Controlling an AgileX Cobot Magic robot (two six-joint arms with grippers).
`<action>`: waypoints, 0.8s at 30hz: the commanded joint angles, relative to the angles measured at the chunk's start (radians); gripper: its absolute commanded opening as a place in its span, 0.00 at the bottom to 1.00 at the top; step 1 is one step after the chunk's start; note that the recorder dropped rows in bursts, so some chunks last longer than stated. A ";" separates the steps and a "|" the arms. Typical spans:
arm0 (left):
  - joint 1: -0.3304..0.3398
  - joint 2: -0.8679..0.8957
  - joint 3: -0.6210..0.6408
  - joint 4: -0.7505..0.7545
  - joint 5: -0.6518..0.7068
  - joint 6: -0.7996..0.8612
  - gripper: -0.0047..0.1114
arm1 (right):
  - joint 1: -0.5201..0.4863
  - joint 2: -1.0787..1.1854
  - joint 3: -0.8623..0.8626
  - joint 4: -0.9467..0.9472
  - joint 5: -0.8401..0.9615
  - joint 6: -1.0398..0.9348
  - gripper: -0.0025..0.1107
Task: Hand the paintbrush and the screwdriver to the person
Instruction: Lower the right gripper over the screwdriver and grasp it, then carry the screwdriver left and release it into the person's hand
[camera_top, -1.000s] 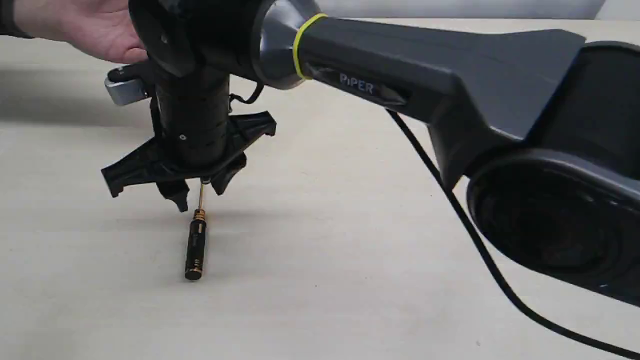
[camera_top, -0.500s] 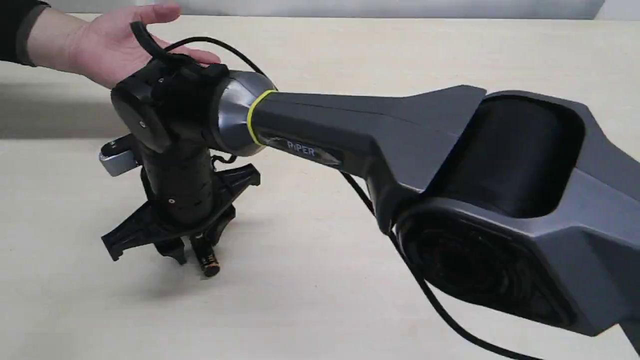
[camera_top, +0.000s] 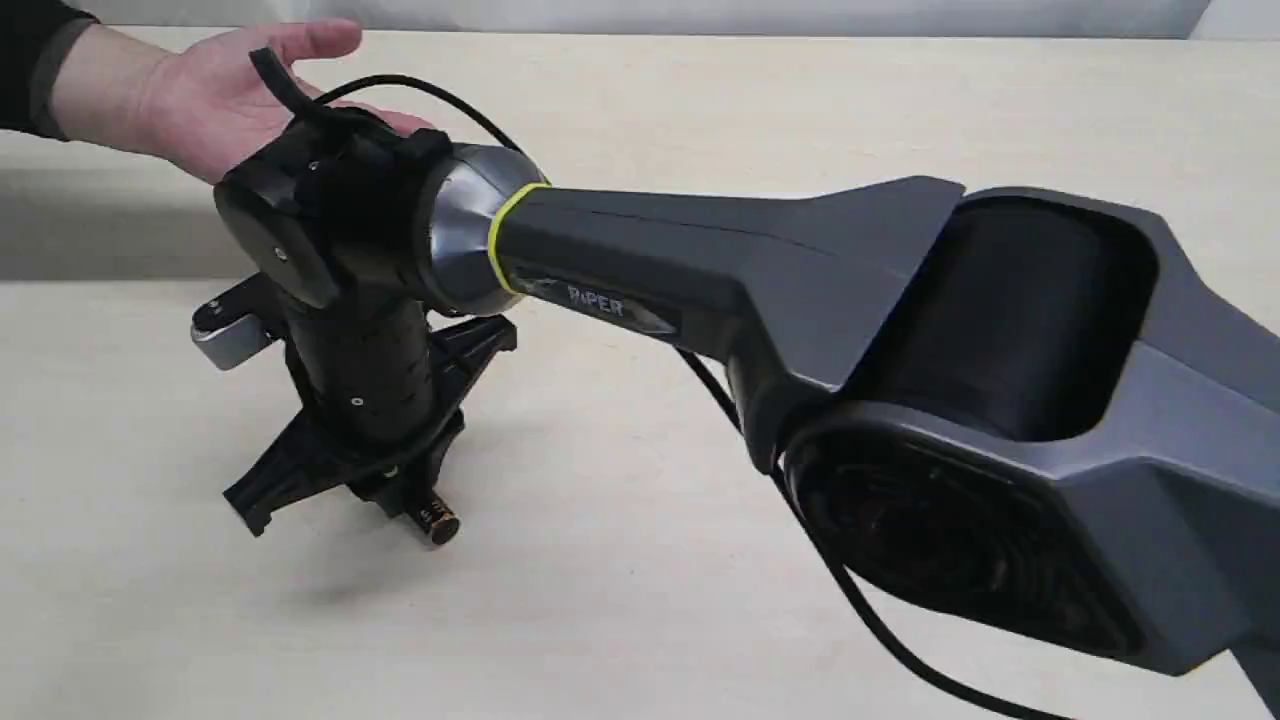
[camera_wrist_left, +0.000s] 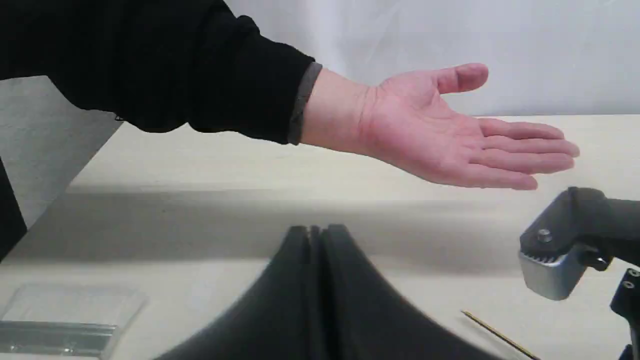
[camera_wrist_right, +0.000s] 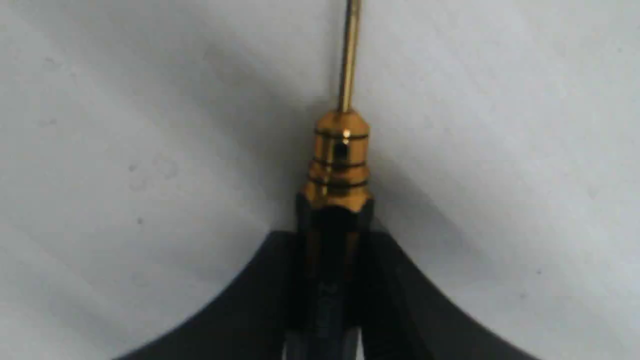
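Screwdriver (camera_wrist_right: 340, 160) was clamped in right gripper (camera_wrist_right: 327, 270), not yet handed over
Left gripper (camera_wrist_left: 315, 235) was pinched empty; person's palm (camera_wrist_left: 450, 135) was bare; paintbrush unseen, possibly delivered.

Exterior: close, high, behind right arm (camera_top: 700, 270). Left wrist: low, level. Right wrist: downward close-up. Shared: screwdriver (camera_top: 437, 520) (camera_wrist_left: 500, 335) (camera_wrist_right: 340, 160).

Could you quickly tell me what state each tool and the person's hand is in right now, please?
Left tool: closed, empty.
Right tool: closed on the slim black-handled, gold-banded screwdriver.
Person's bare hand: open, palm up, empty.
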 joint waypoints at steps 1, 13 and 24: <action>-0.008 -0.002 0.002 -0.004 -0.005 -0.002 0.04 | -0.002 -0.021 0.014 -0.030 0.013 -0.050 0.06; -0.008 -0.002 0.002 -0.004 -0.005 -0.002 0.04 | -0.002 -0.345 0.014 -0.038 0.013 -0.068 0.06; -0.008 -0.002 0.002 -0.002 -0.008 -0.002 0.04 | -0.002 -0.393 0.014 -0.065 -0.380 -0.093 0.06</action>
